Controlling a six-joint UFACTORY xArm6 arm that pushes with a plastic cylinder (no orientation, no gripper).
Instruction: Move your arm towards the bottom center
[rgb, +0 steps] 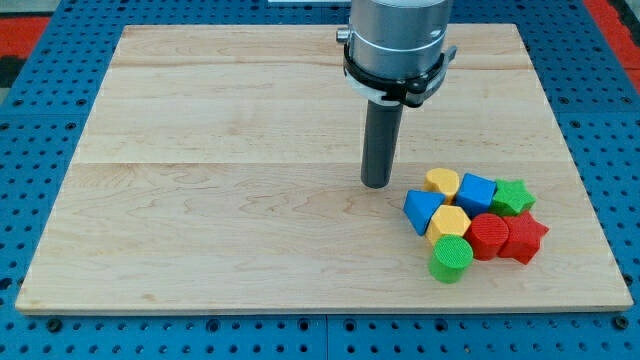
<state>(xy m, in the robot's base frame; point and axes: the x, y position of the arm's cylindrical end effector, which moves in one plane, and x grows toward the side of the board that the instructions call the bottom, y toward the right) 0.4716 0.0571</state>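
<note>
**A:** What is the biggest thing in view?

**B:** The desk (230, 150), a pale wooden board of glued planks that fills most of the view. Around it runs a blue perforated base (30, 130), with a bit of red showing at the view's top corners.

**A:** And the arm?

**B:** A grey cylinder (396, 40) comes down from the view's top, right of centre, ringed by a black and white collar. Below it hangs the dark rod. My tip (376, 185) sits on the wood near the board's middle height, somewhat right of centre. There are no fingers here, so nothing can be said of them being apart or together.

**A:** Where are the blocks from the tip?

**B:** All lie in one tight cluster toward the view's lower right of my tip, near it but apart. Closest are the yellow block (441, 182) and the blue triangular block (422, 210). Further right sit the blue cube (477, 190) and green star (513, 196). Below them come the yellow hexagon (449, 221), red cylinder (488, 236), red star (524, 238) and green cylinder (451, 258).
</note>
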